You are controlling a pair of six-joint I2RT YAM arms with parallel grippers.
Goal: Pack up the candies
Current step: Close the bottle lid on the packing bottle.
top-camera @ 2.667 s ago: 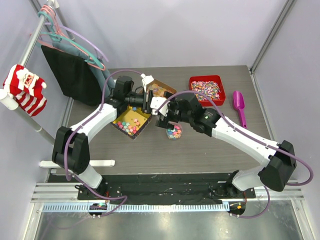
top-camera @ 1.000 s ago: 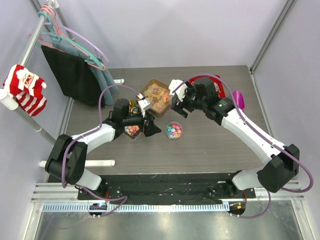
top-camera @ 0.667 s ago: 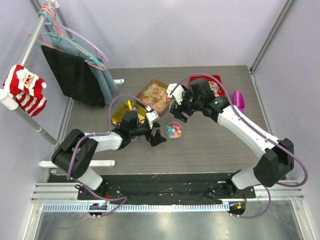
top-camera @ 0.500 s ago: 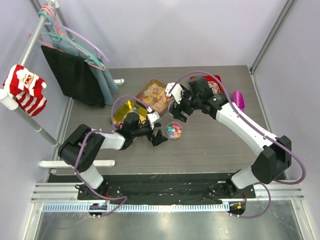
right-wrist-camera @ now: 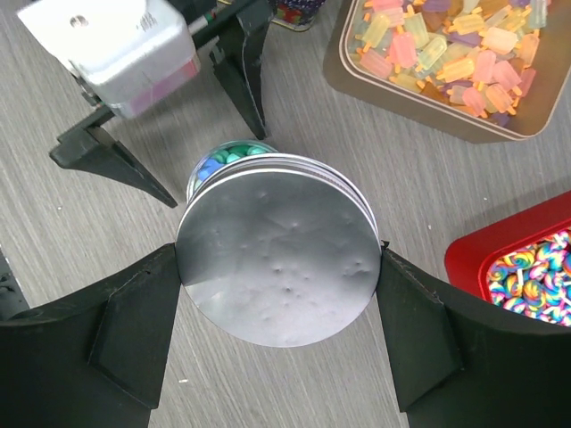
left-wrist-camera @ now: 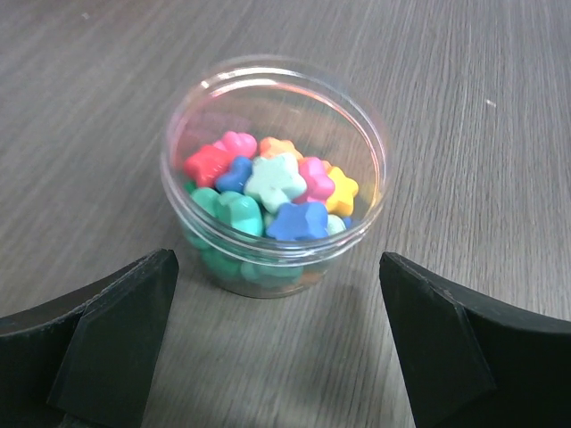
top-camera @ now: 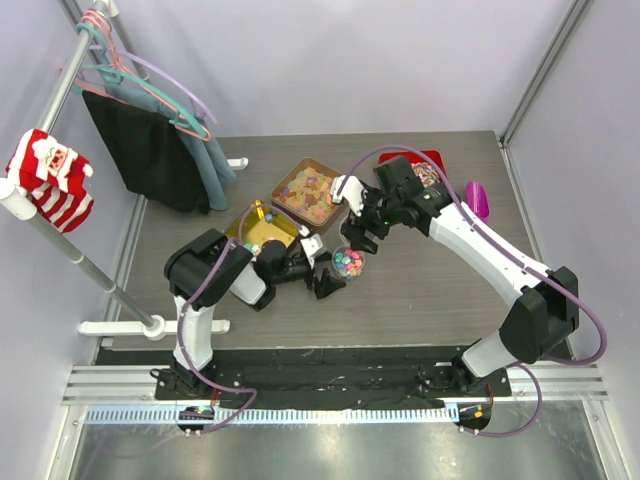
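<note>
Left tool (left-wrist-camera: 277, 266) agape, low; right tool (right-wrist-camera: 278, 256) clamping lid (right-wrist-camera: 268, 290).

Grey wood-grain table (top-camera: 420, 300) with clear tub (left-wrist-camera: 277, 275), brown tin (right-wrist-camera: 401, 105), red tray (right-wrist-camera: 466, 254), gold tray (top-camera: 243, 222), purple scoop (top-camera: 478, 200)
</note>
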